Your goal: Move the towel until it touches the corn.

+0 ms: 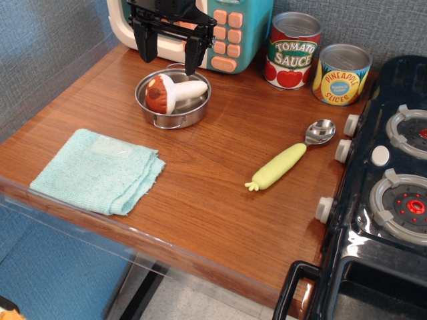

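Observation.image view, looking down at a wooden tabletop [200, 193]. A folded mint-teal towel [99, 171] lies flat near the table's front left edge. The corn [290, 157], a pale yellow-green cob handle ending in a shiny metal spoon bowl, lies diagonally toward the right side, its lobed tip pointing to the front and its spoon end toward a black toy stove [383, 200]. Bare wood separates towel and corn; they are well apart.

A black gripper [168, 47] hangs at the back of the table, its fingers spread wide and holding nothing. It is above the far rim of a steel bowl [172, 100] containing a plush mushroom [173, 91]. The towel lies in front of the gripper and to its left, well apart from it. Behind stand a teal toy microwave [227, 30], a tomato sauce can [292, 50] and a pineapple slices can [341, 73].
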